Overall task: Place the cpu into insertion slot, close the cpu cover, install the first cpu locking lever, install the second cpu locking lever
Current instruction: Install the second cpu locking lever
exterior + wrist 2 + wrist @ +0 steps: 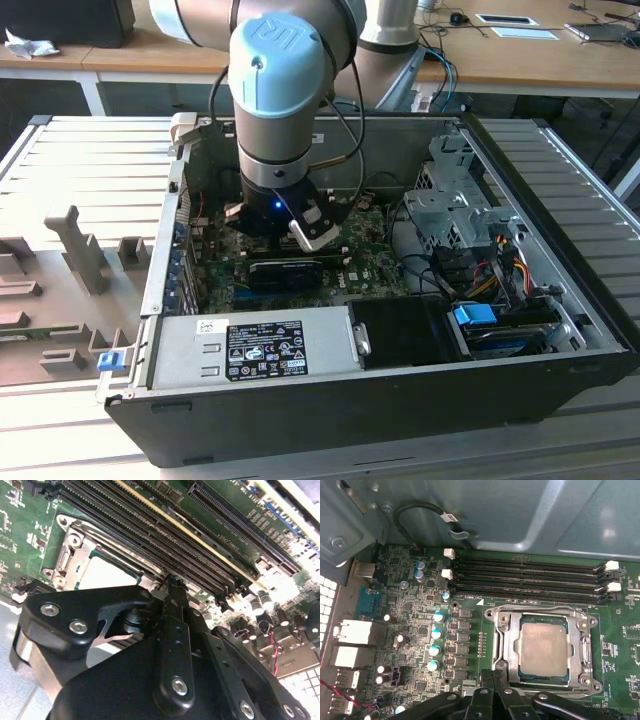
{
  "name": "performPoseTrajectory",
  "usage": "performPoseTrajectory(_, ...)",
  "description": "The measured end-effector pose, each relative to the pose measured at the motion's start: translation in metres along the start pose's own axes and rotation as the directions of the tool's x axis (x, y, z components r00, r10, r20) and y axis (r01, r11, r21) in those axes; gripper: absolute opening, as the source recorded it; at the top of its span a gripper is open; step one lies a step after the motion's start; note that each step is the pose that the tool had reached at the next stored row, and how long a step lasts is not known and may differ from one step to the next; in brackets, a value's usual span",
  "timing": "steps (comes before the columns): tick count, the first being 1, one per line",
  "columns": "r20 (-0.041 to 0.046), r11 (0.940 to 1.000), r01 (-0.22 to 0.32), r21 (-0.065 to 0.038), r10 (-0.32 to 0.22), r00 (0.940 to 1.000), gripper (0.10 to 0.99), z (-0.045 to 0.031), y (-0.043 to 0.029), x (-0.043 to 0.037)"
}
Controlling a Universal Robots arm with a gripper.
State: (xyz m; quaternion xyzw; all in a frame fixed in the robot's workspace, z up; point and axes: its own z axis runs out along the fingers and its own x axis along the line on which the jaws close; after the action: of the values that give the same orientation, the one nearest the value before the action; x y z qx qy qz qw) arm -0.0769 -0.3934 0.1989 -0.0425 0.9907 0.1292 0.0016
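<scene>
The gripper hides the motherboard socket in the exterior view. In both wrist views the cpu (543, 649) sits in the insertion slot (506, 652), framed by the cpu cover (585, 652). The gripper (494, 676), fingers pressed together and empty, hangs just beside the socket's edge.

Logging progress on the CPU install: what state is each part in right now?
cpu: seated in the insertion slot, face up.
cpu cover: closed, framing the chip.
memory slots: one holds a module, the others empty.
gripper: at the socket's edge; fingers together, holding nothing visible.
computer case: side open.
</scene>
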Motion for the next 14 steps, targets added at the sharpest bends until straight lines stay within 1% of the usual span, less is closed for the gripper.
performPoseTrajectory(1, 0.0003, 1.0, 0.001, -0.006, -0.001, 1.0, 0.106, 0.0006, -0.0004, 0.0005)
performPoseTrajectory(2, 0.0004, 1.0, 0.001, -0.009, -0.001, 1.0, 0.106, 0.0008, -0.0004, 0.0011)
performPoseTrajectory(4, 0.0007, 0.9999, 0.001, -0.012, -0.001, 1.0, 0.106, 0.0013, -0.0007, 0.002)
performPoseTrajectory(6, 0.0006, 0.9999, 0.001, -0.012, -0.001, 1.0, 0.106, 0.0009, -0.0008, 0.0021)
performPoseTrajectory(7, 0.0007, 0.9999, 0.001, -0.013, -0.001, 1.0, 0.106, -0.005, 0.0008, 0.002)
performPoseTrajectory(9, 0.0007, 0.9999, 0.001, -0.013, -0.001, 1.0, 0.106, -0.0112, 0.0024, 0.0019)
performPoseTrajectory(11, 0.0006, 0.9999, 0.001, -0.012, -0.001, 1.0, 0.106, -0.0229, 0.0055, 0.0017)
performPoseTrajectory(12, 0.0006, 0.9999, 0.001, -0.012, -0.001, 1.0, 0.106, -0.0256, 0.0062, 0.0017)
performPoseTrajectory(14, 0.0006, 0.9999, 0.001, -0.012, -0.001, 1.0, 0.106, -0.0286, 0.0071, 0.0017)
